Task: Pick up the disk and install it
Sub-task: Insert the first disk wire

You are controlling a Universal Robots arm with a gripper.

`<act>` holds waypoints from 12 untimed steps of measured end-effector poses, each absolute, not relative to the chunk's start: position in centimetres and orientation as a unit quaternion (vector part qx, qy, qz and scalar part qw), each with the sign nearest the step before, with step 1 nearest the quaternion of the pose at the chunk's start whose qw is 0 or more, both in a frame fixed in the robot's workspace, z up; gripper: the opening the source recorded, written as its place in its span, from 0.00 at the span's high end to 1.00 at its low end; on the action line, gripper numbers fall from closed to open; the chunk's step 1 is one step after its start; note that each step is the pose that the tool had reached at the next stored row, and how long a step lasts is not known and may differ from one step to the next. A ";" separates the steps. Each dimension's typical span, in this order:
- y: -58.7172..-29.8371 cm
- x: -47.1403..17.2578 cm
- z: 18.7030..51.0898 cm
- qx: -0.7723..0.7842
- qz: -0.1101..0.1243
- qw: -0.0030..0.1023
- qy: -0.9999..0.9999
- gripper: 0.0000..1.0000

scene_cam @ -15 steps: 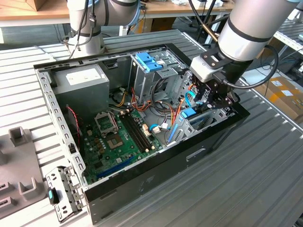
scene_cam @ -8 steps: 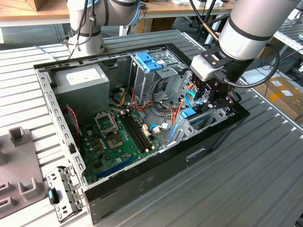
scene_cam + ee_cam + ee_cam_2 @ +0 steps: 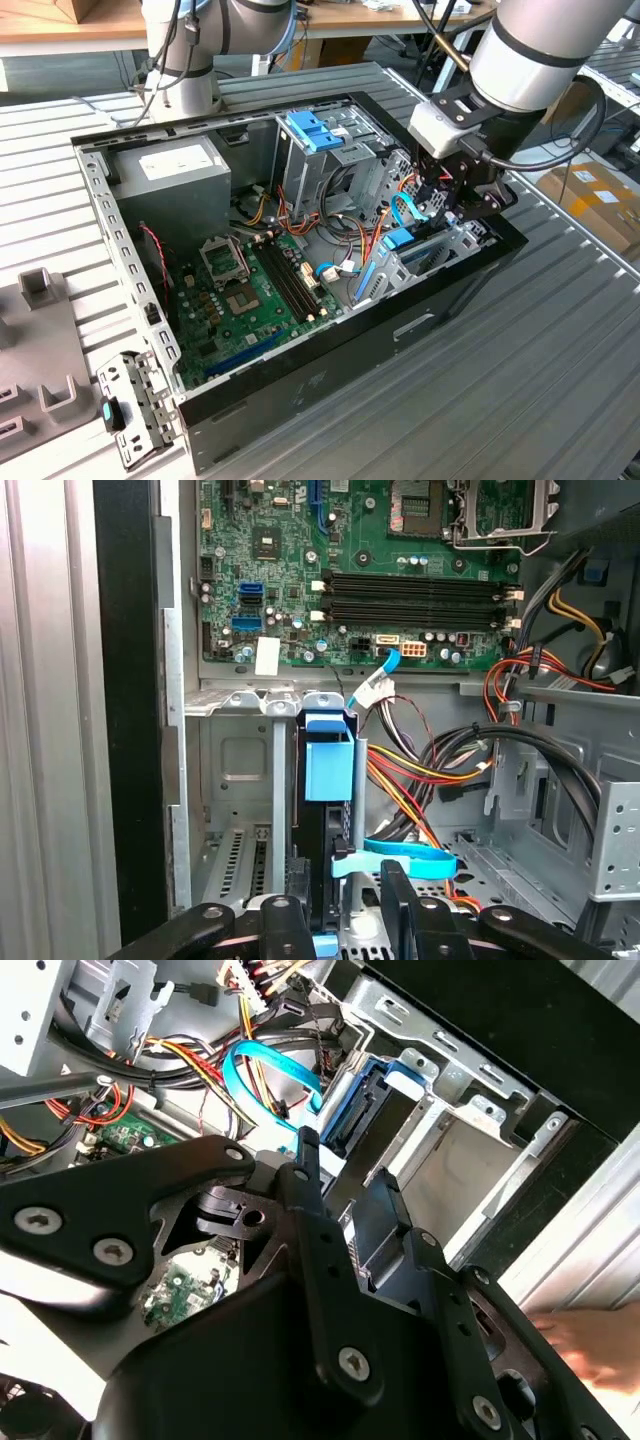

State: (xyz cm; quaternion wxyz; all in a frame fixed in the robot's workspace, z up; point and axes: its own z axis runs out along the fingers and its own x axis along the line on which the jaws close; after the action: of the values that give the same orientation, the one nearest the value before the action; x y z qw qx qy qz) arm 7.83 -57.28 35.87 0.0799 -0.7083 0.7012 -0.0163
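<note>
The disk stands on edge in the metal bay at the corner of the open computer case, on the exterior view's right. Its blue side rail and dark narrow edge run toward the motherboard. In the second wrist view the disk sits between the bay's silver walls. My gripper hangs right over it. The black fingers straddle the disk's near end, and a gap shows beside one of them. The gripper looks open.
A light-blue flat cable and orange and yellow wires lie right beside the bay. In the case are the motherboard, a grey box with a white sticker and a blue-capped cage. A hand rests outside the case.
</note>
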 end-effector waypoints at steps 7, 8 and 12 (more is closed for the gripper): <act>-57.3 7.9 35.8 -0.708 0.011 0.052 0.704 0.58; -57.3 7.9 35.8 -0.708 0.011 0.052 0.704 0.58; -57.3 8.5 35.8 -0.708 0.011 0.052 0.704 0.58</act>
State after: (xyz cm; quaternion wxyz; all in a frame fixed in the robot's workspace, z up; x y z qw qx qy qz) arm 8.50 -57.28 35.82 0.0524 -0.7083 0.7039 0.0114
